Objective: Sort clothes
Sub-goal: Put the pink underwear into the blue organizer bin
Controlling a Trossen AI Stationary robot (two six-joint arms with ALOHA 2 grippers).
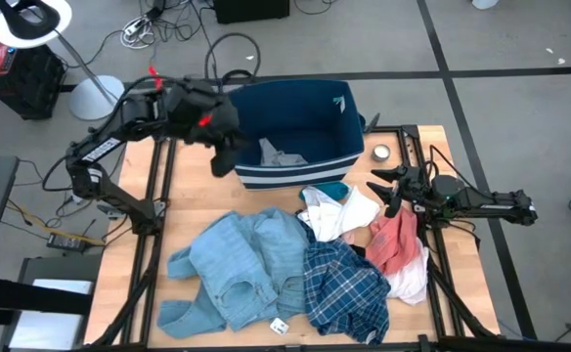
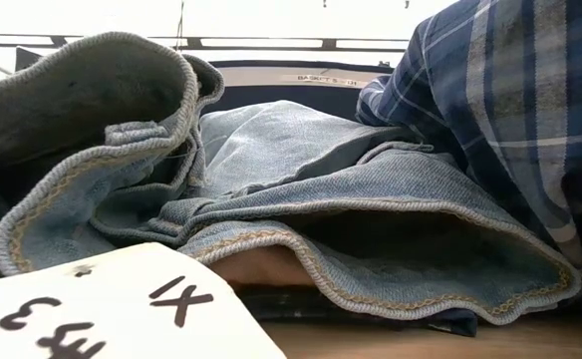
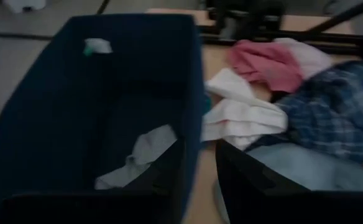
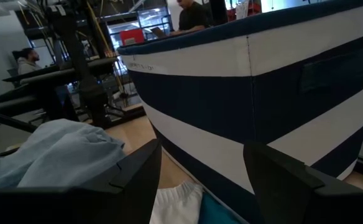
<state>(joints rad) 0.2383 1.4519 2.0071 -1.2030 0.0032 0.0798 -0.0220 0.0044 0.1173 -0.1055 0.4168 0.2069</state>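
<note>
The clothes lie heaped on the table's near half: light blue denim pieces [image 1: 237, 269], a navy-white plaid shirt [image 1: 344, 288], a white item [image 1: 342, 210], a salmon-red item [image 1: 396, 240] and a bit of teal [image 1: 334, 190]. A pale garment [image 1: 281, 154] lies on the floor of the navy bin [image 1: 310, 117]. My left gripper [image 1: 225, 156] hovers open above the bin's near left corner; in its wrist view [image 3: 200, 180] one finger stands over the bin's inside and one over the outside, touching nothing. My right gripper [image 1: 388, 186] waits open at the table's right, level and holding nothing [image 4: 203, 186].
The striped bin wall [image 4: 231, 124] stands close in front of my right gripper. A roll of tape [image 1: 380, 153] lies to the right of the bin. A white size tag [image 2: 102, 309] sits by the denim [image 2: 301, 199] at the near edge. People show in the room beyond.
</note>
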